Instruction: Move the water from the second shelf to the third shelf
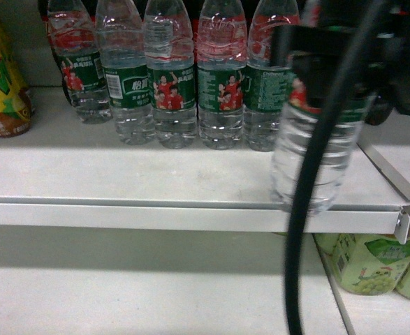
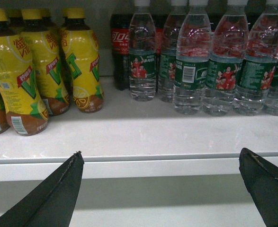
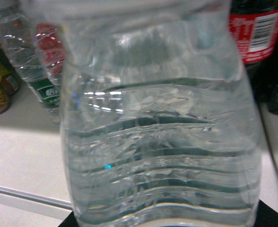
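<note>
Close to the head camera, black cable [image 1: 316,167] sweeping down across the water bottle [image 1: 313,150], held at the shelf's [image 1: 121,181] front edge, right of the standing row of water bottles [image 1: 170,77]. Right gripper [image 1: 330,59] clamped around its label, dark arm mass in front. Yellow tea bottle [image 1: 2,77] at far left; green drink bottles [image 1: 372,262] on the shelf below. From the left wrist: left gripper [image 2: 162,189] spread wide, nothing between its two dark fingers [image 2: 58,189], hanging before the shelf edge; yellow tea bottles, a cola bottle [image 2: 120,47] and water bottles standing behind. From the right wrist: ribbed clear bottle body filling the frame, red-labelled cola bottle [image 3: 259,33] behind at right.
</note>
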`<state>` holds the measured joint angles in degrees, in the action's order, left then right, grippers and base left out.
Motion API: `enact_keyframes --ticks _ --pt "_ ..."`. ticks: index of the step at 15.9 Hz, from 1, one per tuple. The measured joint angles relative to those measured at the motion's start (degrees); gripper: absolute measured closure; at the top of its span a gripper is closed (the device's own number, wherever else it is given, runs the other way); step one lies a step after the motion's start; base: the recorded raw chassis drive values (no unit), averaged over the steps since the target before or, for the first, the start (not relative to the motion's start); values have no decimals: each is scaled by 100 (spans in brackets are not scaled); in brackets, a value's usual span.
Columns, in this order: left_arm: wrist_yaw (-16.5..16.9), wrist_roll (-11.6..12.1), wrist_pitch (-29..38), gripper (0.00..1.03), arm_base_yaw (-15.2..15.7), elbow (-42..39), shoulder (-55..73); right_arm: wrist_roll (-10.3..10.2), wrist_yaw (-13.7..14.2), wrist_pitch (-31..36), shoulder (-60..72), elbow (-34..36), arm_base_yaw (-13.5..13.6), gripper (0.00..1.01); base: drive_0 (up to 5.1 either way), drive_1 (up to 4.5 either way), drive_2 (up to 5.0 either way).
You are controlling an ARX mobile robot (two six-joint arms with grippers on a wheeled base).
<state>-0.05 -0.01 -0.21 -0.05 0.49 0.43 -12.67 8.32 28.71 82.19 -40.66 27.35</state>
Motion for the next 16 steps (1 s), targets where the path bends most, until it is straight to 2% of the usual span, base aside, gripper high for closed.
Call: enact_keyframes --ticks 2,5,7,9,12,14,16 --pt "0 2 0 5 0 0 0 118 -155 -118 -562 442 -361 57 0 0 0" --pt "2 0 2 5 0 0 0 295 -555 -505 -1340 1023 -874 57 0 0 0" --pt "0 0 2 5 0 0 0 306 -619 -953 -1971 1231 -1246 57 0 0 0" --pt "2 0 2 5 -2 0 0 306 -522 -1351 -2732 1362 -1497 58 0 0 0" --pt "0 0 2 5 0 0 0 304 -382 -2142 -3926 1512 -1593 58 0 0 0" --pt "2 2 0 5 0 0 0 374 -120 -2389 -4459 1519 -1694 58 0 0 0" --pt "0 0 0 5 -2 0 0 433 -96 -2608 -4837 1517 -1906 58 0 0 0"
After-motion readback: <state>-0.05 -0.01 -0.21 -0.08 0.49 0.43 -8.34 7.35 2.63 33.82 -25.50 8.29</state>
